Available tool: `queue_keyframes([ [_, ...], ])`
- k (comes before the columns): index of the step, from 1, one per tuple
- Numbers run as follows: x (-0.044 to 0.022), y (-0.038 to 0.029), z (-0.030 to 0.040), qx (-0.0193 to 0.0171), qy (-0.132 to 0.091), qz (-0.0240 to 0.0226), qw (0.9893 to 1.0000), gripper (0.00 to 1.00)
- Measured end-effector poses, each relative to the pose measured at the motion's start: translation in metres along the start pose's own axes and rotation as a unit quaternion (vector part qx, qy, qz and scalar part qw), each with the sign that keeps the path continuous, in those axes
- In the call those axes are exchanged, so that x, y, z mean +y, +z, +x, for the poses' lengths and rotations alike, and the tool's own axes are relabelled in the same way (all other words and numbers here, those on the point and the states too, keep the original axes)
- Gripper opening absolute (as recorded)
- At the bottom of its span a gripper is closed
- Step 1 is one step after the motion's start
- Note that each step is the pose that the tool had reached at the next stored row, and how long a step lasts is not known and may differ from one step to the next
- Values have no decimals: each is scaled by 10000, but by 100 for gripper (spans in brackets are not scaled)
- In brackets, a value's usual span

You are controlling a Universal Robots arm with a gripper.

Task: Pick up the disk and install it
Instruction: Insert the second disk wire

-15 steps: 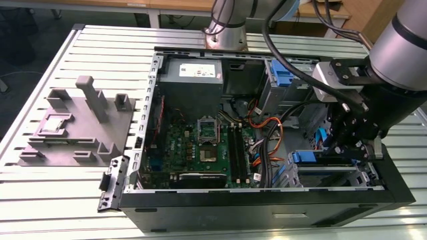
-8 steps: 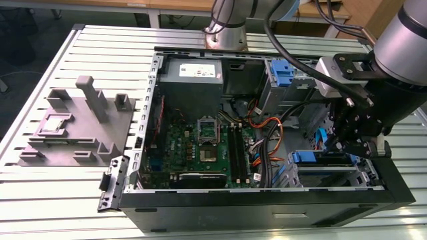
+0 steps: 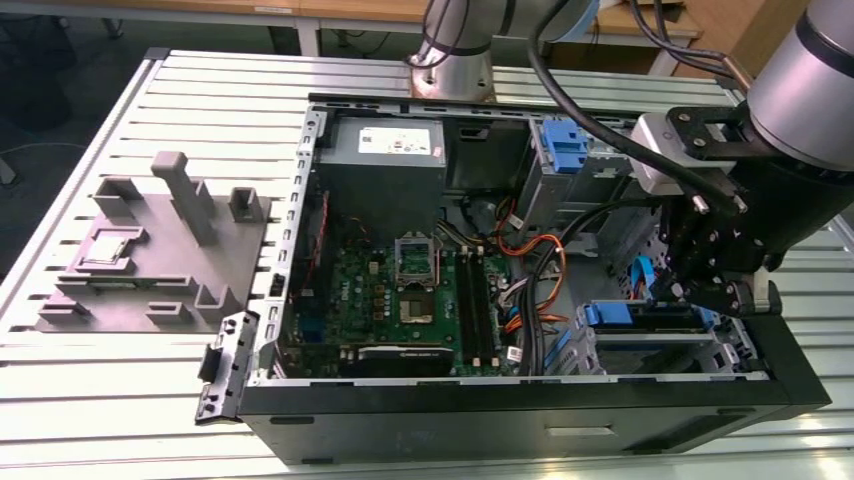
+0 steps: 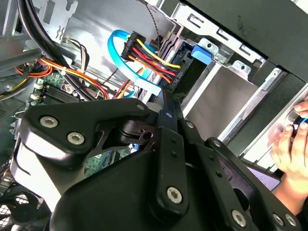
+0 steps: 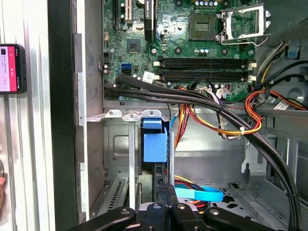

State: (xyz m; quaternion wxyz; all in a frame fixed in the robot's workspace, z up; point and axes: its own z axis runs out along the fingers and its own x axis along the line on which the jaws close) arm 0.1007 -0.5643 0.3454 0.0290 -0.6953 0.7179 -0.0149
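Blue-framed disk [image 5: 155,144] is seen seated in the computer case [image 3: 534,405] drive bay; gripper [image 5: 163,192] above it is closed, nothing held.

black gripper [image 4: 166,108], green motherboard [image 3: 400,300], blue drive-bay tab [image 5: 155,144], grey fixture [image 3: 154,250]

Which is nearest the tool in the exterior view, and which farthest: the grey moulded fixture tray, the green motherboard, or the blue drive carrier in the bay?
From the tool:
1. Blue drive carrier, just beside it, in the bay.
2. Green motherboard, mid-case.
3. Grey moulded fixture tray, outside the case, at the exterior view's left.
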Motion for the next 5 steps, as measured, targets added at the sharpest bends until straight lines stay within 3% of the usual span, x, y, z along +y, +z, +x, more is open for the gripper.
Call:
queue_keyframes([
  [5,0,3,0,0,0,0,10000,10],
])
